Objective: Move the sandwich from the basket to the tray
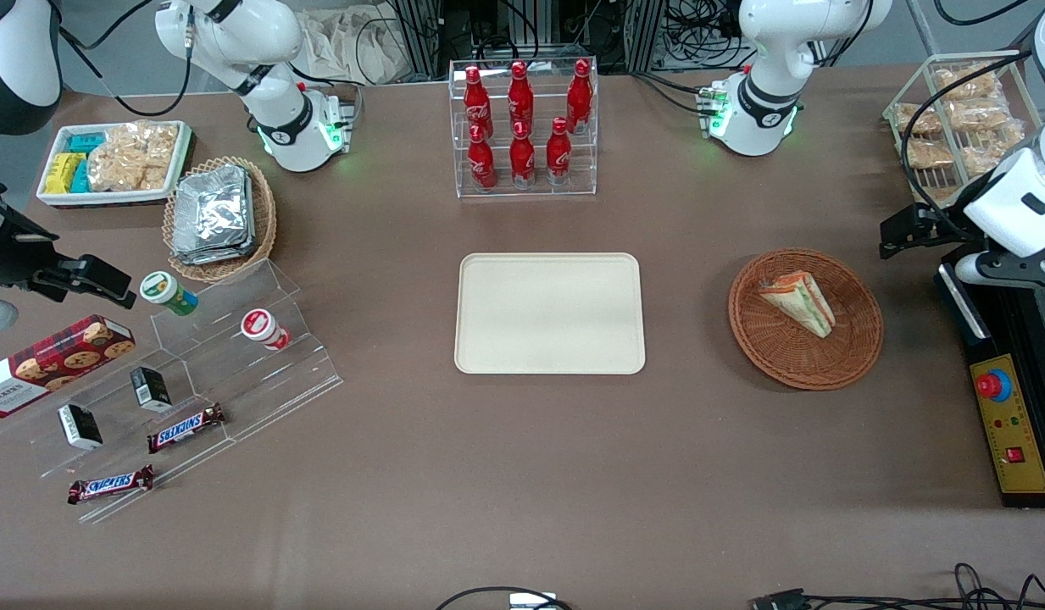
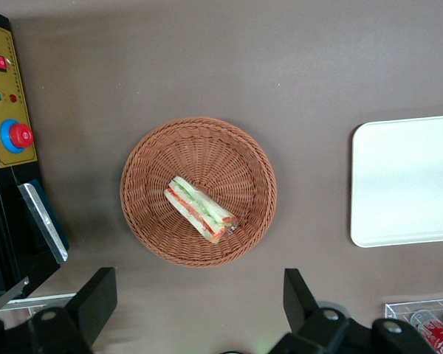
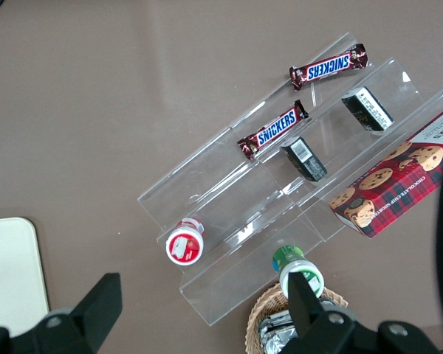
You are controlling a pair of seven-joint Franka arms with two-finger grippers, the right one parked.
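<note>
Sandwich lying in basket, apart from the jaws. Gripper hovering high above, spread wide, holding nothing. Tray nearby.

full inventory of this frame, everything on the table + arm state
sandwich: 1, pale bread with green, orange, red layers, in the basket
basket: 1, reddish-brown wicker, toward the working arm's end
tray: 1, cream, mid-table, bare
cola bottles: 6, red, in a clear rack
foil packs: stack, silver, in a tan basket
white bin: 1, yellow, teal and clear-bagged snacks
Snickers bars: 2, brown, on clear steps
cookie box: 1, red
control box: 1, yellow and black, red button
gripper: open, above the table beside the basket, holding nothing
</note>
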